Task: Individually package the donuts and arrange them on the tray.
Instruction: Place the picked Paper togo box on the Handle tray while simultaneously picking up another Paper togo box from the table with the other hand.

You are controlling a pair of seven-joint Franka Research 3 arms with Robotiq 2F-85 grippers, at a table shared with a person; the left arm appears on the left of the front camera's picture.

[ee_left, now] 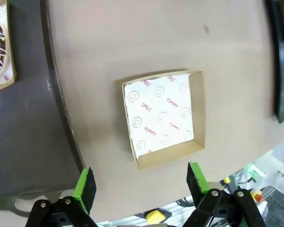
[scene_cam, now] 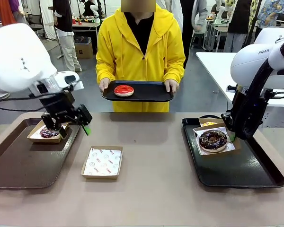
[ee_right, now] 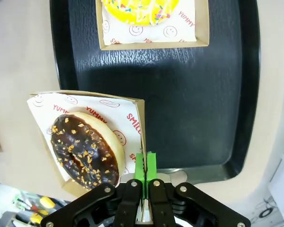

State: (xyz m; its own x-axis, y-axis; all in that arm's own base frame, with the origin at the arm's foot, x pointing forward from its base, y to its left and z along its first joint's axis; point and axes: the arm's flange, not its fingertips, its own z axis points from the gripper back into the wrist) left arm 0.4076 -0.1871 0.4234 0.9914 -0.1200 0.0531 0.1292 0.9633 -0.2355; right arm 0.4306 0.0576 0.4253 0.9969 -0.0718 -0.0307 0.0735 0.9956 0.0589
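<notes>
Chocolate donut (ee_right: 92, 142) is laid flat, hole up, in box (ee_right: 139, 118). Box wall is pinched by closed right end effector (ee_right: 146, 163). Left end effector (ee_left: 141, 175) is spread wide, empty.

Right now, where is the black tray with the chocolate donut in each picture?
Front view: the black tray lies on the right side of the table, near the right arm.
Left wrist view: a dark strip of it sits at the right edge.
Right wrist view: it covers the middle and top.
Shared landmark: the tan tabletop beside the tray.
</notes>
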